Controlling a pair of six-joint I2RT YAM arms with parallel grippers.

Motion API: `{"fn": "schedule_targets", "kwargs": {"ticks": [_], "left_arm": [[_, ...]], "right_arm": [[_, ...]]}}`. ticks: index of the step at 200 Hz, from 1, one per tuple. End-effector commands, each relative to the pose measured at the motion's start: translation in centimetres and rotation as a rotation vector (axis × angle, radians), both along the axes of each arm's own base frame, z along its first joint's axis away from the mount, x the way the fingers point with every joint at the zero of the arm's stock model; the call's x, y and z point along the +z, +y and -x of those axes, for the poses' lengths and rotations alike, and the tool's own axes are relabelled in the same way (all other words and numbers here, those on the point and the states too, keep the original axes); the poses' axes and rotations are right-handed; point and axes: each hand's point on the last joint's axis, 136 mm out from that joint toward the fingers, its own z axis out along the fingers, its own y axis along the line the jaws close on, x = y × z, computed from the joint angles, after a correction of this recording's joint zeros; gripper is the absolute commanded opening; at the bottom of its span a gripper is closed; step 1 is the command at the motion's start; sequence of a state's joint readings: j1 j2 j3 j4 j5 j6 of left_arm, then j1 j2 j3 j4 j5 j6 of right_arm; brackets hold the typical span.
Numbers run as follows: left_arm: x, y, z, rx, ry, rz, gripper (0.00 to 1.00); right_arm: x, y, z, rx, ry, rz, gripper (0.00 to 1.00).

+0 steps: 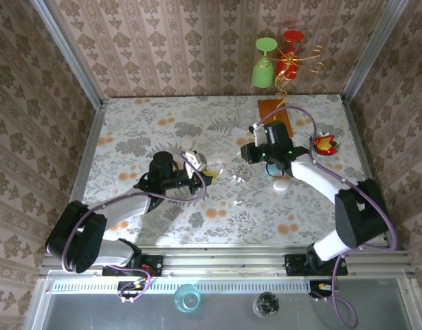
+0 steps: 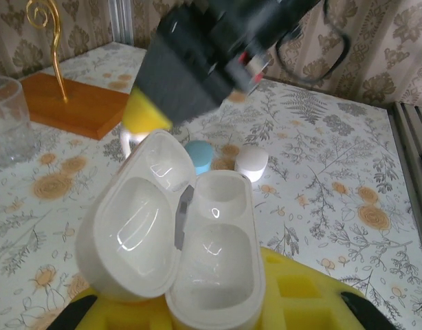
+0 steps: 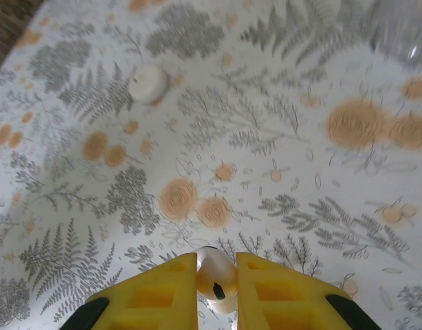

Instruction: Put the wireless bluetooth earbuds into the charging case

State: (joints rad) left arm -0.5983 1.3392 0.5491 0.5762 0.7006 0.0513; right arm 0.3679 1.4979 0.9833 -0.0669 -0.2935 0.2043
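One glossy white earbud [image 3: 216, 278] with a dark spot is sitting clamped between the right gripper [image 3: 216, 265]'s yellow fingers over the worktop [image 3: 280, 137]. The left gripper [image 1: 201, 167] is clamping one open, two-welled charging case [image 2: 214, 254]. One teal case [image 2: 198, 157] and one white case [image 2: 251, 163] are lying beyond.

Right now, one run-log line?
left gripper: shut on charging case, lid open | right gripper: shut on earbud | insertion: not yet

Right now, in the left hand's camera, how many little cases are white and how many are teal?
White cases: 2, the open case held in the left gripper and a closed one on the table.
Teal cases: 1.
Total: 3.
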Motion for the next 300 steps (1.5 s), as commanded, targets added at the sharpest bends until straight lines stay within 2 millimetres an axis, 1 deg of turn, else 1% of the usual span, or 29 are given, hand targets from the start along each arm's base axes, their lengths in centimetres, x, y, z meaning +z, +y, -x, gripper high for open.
{"fn": "schedule_targets", "kwargs": {"ticks": [1, 4, 9, 11, 14, 36, 52, 73, 90, 113, 138, 176, 238, 300], "left_arm": [[0.9, -0.3, -0.3, -0.019, 0.005, 0.030, 0.04], [0.8, -0.4, -0.3, -0.020, 0.005, 0.029, 0.04], [0.8, -0.4, -0.3, -0.022, 0.006, 0.029, 0.04], [0.8, -0.4, -0.4, -0.023, 0.007, 0.030, 0.04], [0.9, -0.5, -0.3, -0.026, 0.009, 0.031, 0.04], [0.9, -0.7, -0.4, -0.036, 0.013, 0.034, 0.04], [0.9, -0.8, -0.3, -0.043, 0.017, 0.035, 0.04], [1.1, -0.9, -0.2, -0.057, 0.019, 0.041, 0.04], [1.4, -1.1, -0.1, -0.068, 0.025, 0.047, 0.04], [1.9, -1.3, 0.0, -0.074, 0.031, 0.047, 0.04], [1.8, -1.5, 0.3, -0.081, 0.027, 0.029, 0.05], [2.1, -1.8, 0.1, -0.083, 0.026, 0.033, 0.05], [2.6, -2.2, -0.1, -0.089, 0.033, 0.056, 0.05], [2.8, -2.3, -0.2, -0.090, 0.035, 0.059, 0.05]], "right_arm": [[3.8, 0.7, 0.6, 0.081, -0.181, 0.026, 0.20], [4.1, 0.9, 0.8, 0.096, -0.197, 0.033, 0.20], [4.1, 1.1, 1.0, 0.113, -0.208, 0.051, 0.20], [5.0, 1.1, 1.4, 0.118, -0.235, 0.050, 0.20], [5.7, 1.1, 1.6, 0.126, -0.258, 0.054, 0.20], [7.7, 2.0, 3.1, 0.189, -0.345, 0.074, 0.20], [8.9, 2.8, 4.0, 0.225, -0.386, 0.071, 0.19], [9.9, 4.3, 5.4, 0.293, -0.422, 0.060, 0.19], [9.8, 5.4, 6.2, 0.346, -0.431, 0.076, 0.19], [9.3, 6.2, 6.9, 0.392, -0.438, 0.095, 0.18], [9.1, 7.4, 7.9, 0.444, -0.446, 0.096, 0.18], [8.6, 8.6, 8.3, 0.483, -0.446, 0.104, 0.17], [7.6, 9.6, 8.6, 0.522, -0.430, 0.115, 0.17], [6.5, 10.5, 10.3, 0.625, -0.389, 0.095, 0.18]]}}
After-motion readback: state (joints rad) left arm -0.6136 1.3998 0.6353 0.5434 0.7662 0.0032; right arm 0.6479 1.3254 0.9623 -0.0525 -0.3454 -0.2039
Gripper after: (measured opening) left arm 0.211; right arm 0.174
